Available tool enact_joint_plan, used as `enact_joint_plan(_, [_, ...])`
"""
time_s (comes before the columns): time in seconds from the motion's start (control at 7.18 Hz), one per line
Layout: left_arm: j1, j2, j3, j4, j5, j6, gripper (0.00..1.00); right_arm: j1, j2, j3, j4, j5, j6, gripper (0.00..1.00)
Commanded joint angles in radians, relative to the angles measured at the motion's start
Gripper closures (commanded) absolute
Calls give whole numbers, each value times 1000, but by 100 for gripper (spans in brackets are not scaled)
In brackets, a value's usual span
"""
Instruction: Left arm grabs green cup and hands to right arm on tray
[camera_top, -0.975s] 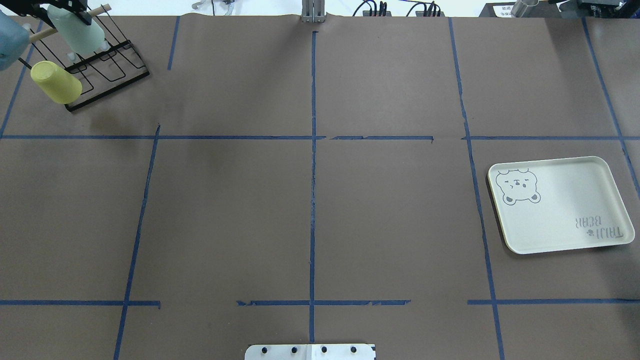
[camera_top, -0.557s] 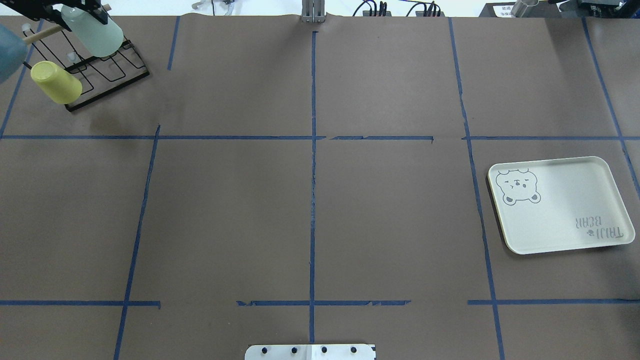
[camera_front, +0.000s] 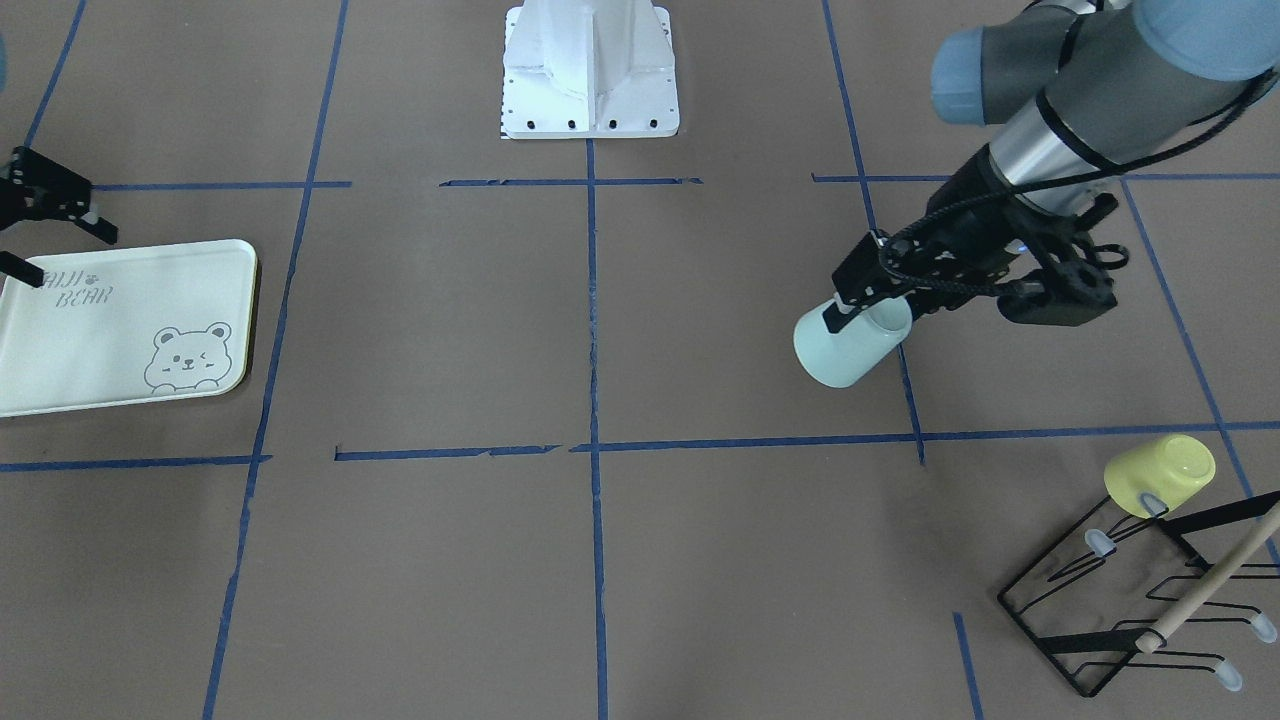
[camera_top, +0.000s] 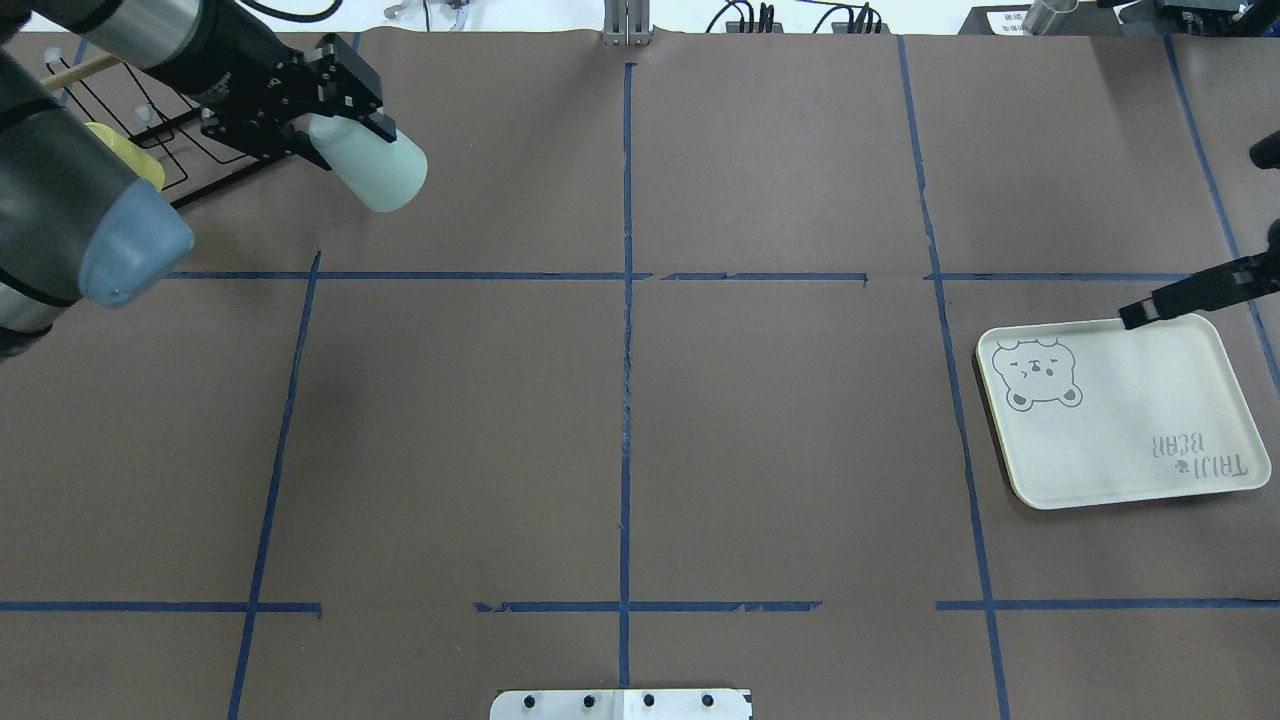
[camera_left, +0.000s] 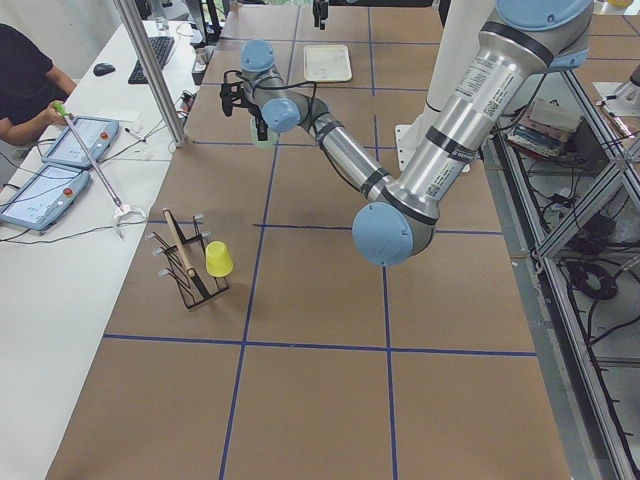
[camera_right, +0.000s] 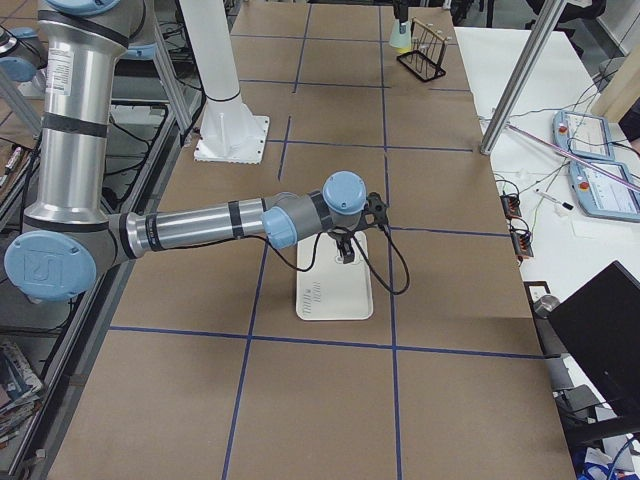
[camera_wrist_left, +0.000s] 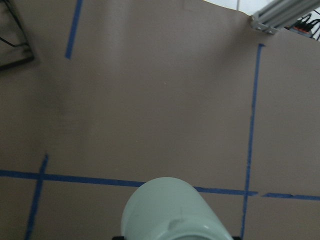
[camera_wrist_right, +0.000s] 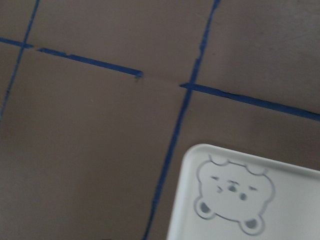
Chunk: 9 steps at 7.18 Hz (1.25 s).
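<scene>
My left gripper (camera_top: 345, 140) is shut on the pale mint-green cup (camera_top: 378, 175) and holds it tilted in the air, right of the rack at the table's far left. The cup also shows in the front view (camera_front: 848, 348), under the left gripper (camera_front: 868, 310), and at the bottom of the left wrist view (camera_wrist_left: 172, 212). The cream tray (camera_top: 1130, 440) with the bear drawing lies flat at the right. My right gripper (camera_front: 70, 255) is open and empty at the tray's (camera_front: 90, 340) far right corner. The right wrist view shows the tray's bear corner (camera_wrist_right: 295, 210).
A yellow cup (camera_front: 1160, 475) hangs upside down on the black wire rack (camera_front: 1120, 610) at the far left corner; my left arm partly hides it in the overhead view. Blue tape lines cross the brown table. The white robot base plate (camera_front: 590, 110) is at the near edge.
My left gripper has carried the green cup off the rack, to the right and towards the table's middle. My right gripper has come into view at the tray's far corner.
</scene>
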Motion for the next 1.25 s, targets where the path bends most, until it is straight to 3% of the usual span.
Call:
enact_joint_plan(0.0, [113, 0, 6, -287, 90, -313, 93, -201, 115, -1, 259, -97, 540, 0])
enact_joint_plan(0.14, [188, 7, 10, -435, 179, -387, 93, -235, 134, -4, 390, -99, 709, 0])
enact_joint_plan(0.42, [235, 10, 24, -622, 201, -507, 91, -277, 177, -8, 613, -126, 975, 0])
enact_joint_plan(0.7, [308, 21, 47, -877, 201, -741, 93, -316, 248, -2, 733, -149, 1157, 0])
enact_joint_plan(0.97, [335, 52, 61, -1072, 212, -820, 93, -367, 315, 5, 791, -170, 1201, 0])
enact_joint_plan(1.11, [359, 55, 67, -1210, 282, -922, 93, -407, 338, -1, 889, -241, 1312, 1])
